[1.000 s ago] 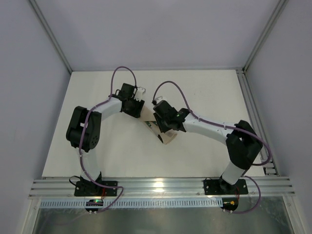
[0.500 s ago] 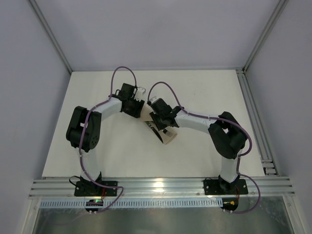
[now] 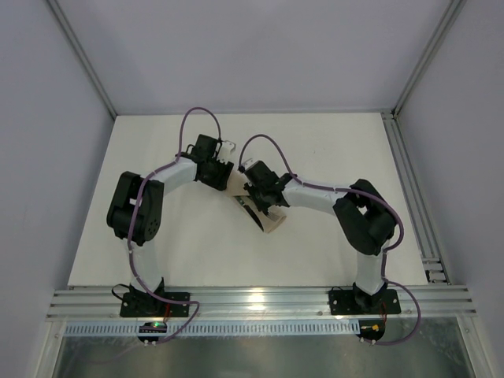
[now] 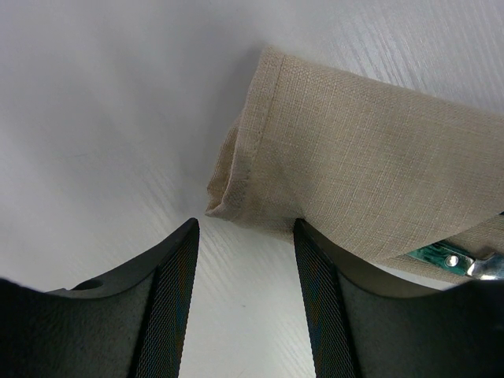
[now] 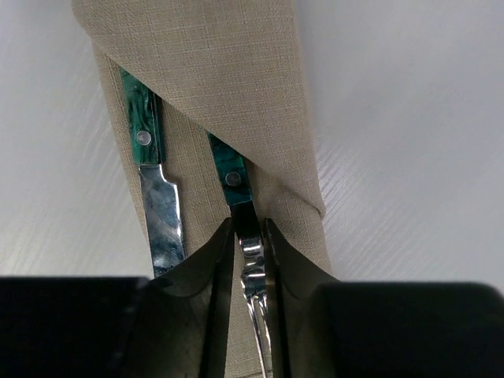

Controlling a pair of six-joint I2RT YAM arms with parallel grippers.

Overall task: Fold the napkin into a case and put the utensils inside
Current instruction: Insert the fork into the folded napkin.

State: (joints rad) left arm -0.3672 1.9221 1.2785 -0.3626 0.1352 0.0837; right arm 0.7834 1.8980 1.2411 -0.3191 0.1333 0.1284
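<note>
Right wrist: the right gripper (image 5: 246,236) pinches the fork (image 5: 232,177); push it toward 12 o'clock, deeper into the case (image 5: 228,71), parallel to the knife (image 5: 150,173). Meanwhile the left gripper (image 4: 246,226) stands open, empty.

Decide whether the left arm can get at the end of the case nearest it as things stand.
Probably yes. The left gripper is open, and a corner of the case lies just ahead of its jaws with nothing between. The right gripper, shut on the fork, is busy at the other end.
</note>
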